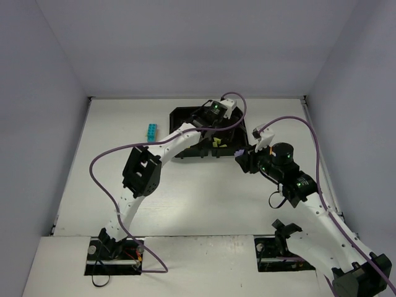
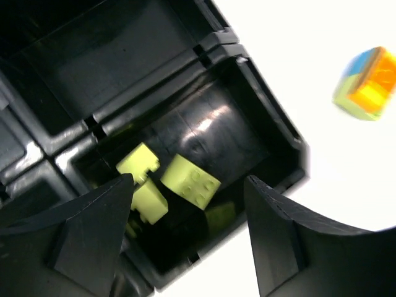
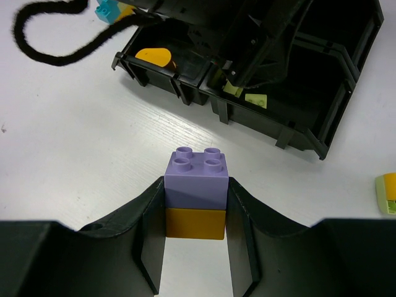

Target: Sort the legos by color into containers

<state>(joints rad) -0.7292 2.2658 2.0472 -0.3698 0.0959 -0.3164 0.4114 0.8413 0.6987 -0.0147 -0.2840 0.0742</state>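
Observation:
The black tray lies at the back middle of the table. My left gripper is open and empty above its near right compartment, which holds lime green bricks. These bricks also show in the top view and in the right wrist view. My right gripper is shut on a stack of a purple brick on an orange brick, above the table in front of the tray. An orange brick lies in the near left compartment.
A cyan brick stands on the table left of the tray, also seen in the right wrist view. A mixed stack of blue, orange and lime bricks lies on the table right of the tray. My left arm crosses the tray.

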